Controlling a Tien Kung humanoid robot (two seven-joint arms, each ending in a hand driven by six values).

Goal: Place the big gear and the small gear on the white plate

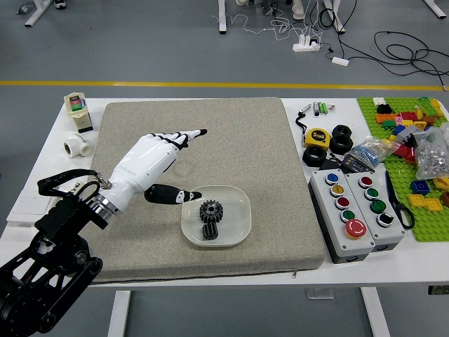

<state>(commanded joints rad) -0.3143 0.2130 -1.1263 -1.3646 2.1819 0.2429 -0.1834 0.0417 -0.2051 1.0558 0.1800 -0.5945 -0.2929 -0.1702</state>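
In the head view my left hand (195, 163) is over the grey mat, up and to the left of the white plate, its fingers spread and holding nothing. Its thumb tip reaches the plate's upper left rim. On the white plate (238, 223) lie two dark gears: the big gear (211, 209) near the middle, and the small gear (210, 230) just below it, the two appearing to touch. My right hand is out of view.
The grey mat (238, 147) covers the table's middle. At the right stand button boxes (337, 223), a yellow tape measure (318, 137), black rings and a green brick board (429, 230). White fittings (76, 145) and a small bottle (78, 112) are at the left.
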